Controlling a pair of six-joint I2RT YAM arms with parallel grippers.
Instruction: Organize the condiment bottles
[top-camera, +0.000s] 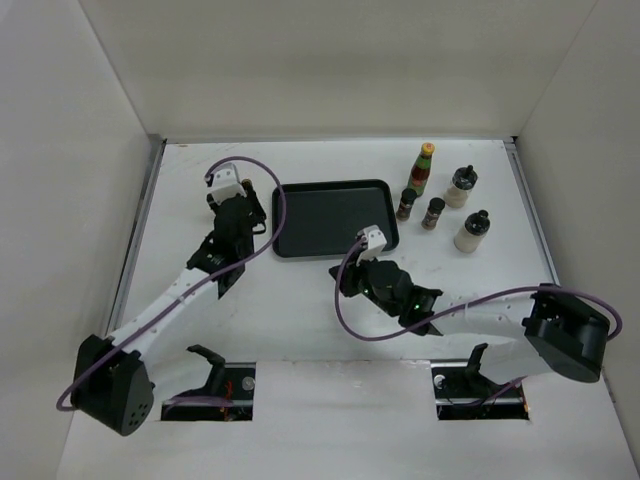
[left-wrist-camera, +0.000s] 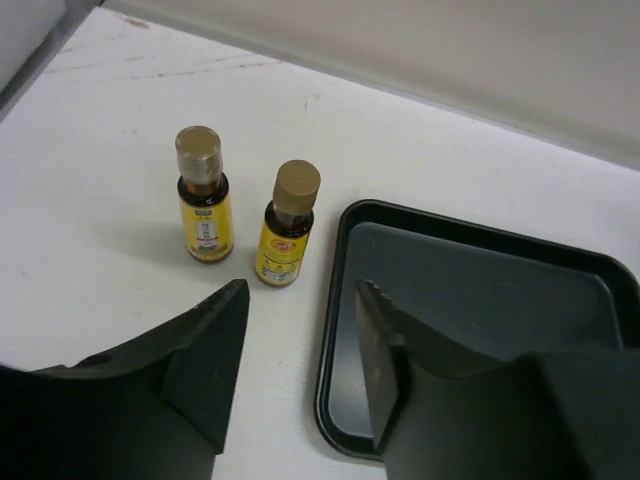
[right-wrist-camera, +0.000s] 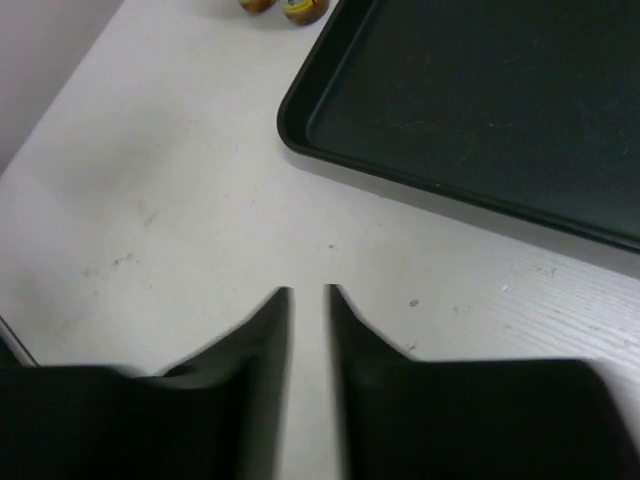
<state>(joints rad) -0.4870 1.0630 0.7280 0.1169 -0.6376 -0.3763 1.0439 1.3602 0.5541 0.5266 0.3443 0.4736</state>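
so: l pincer (left-wrist-camera: 302, 290) spread; r pincer (right-wrist-camera: 308, 290) pressed together; glossy rect. black tray (left-wrist-camera: 480, 280).

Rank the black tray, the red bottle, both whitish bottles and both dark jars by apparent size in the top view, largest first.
1. black tray
2. red bottle, tallest bottle
3. far whitish bottle and near whitish bottle: look alike, unranked
4. left dark jar and right dark jar: look alike, smallest
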